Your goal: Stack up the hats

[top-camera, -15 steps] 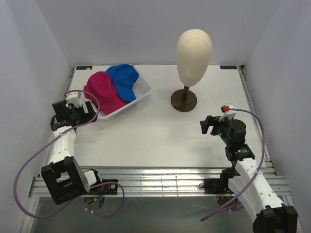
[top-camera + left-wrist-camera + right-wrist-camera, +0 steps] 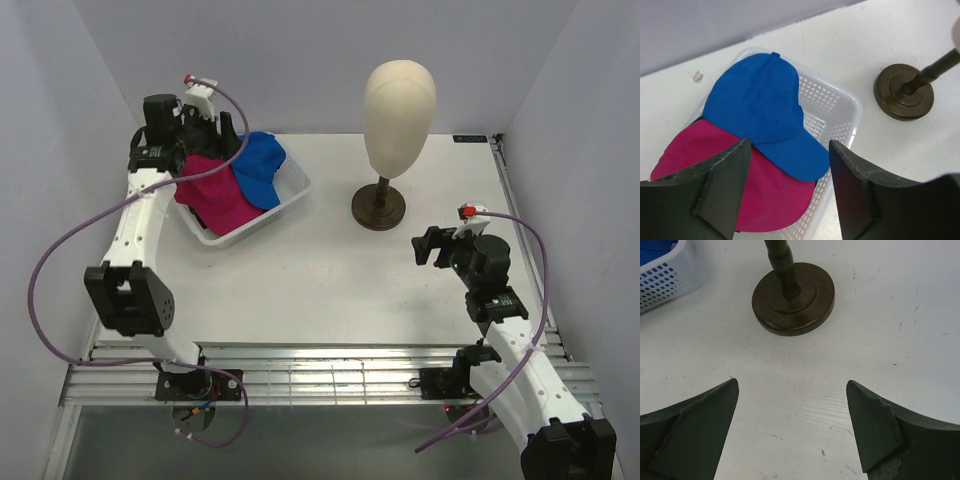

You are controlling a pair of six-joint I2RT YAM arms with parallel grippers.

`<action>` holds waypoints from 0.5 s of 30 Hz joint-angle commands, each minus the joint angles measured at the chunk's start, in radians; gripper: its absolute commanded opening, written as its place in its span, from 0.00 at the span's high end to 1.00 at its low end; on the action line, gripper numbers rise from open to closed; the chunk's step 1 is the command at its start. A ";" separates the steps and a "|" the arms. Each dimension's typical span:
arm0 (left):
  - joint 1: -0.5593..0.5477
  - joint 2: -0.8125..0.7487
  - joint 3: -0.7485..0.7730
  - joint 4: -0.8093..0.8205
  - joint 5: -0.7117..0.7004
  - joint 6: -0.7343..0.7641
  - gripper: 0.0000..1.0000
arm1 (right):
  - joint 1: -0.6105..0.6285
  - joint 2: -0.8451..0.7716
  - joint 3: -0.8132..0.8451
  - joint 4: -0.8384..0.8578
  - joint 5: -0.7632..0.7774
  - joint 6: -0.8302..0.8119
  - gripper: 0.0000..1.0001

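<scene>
top view: blue cap lies partly on pink cap in the white basket, upper left; left gripper hovers above. left wrist view: jaws wide apart, empty; a dark edge under the pink cap, maybe another cap. right wrist view: right gripper wide open, empty, over the counter.

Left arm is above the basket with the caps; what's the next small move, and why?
Probably lower the left gripper straight down toward the brim of the plain blue fabric cap. Its jaws are open above the white mesh plastic basket, the blue cap lies on top of the magenta pink cap, and that brim shows between the jaws.
</scene>
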 commanded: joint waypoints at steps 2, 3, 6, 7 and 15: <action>-0.058 0.268 0.218 -0.098 -0.144 0.027 0.28 | 0.000 0.025 0.071 0.015 -0.012 0.007 0.07; -0.084 0.310 0.257 -0.096 -0.155 0.034 0.26 | -0.002 0.038 0.072 0.018 -0.015 0.007 0.07; -0.127 0.471 0.409 -0.094 -0.201 0.045 0.15 | 0.000 0.064 0.081 0.018 -0.015 0.004 0.08; -0.135 0.507 0.447 -0.093 -0.209 0.062 0.11 | 0.001 0.071 0.086 0.018 -0.015 0.004 0.08; -0.187 0.775 0.730 -0.081 -0.384 0.107 0.20 | 0.001 0.136 0.101 -0.010 -0.036 -0.010 0.10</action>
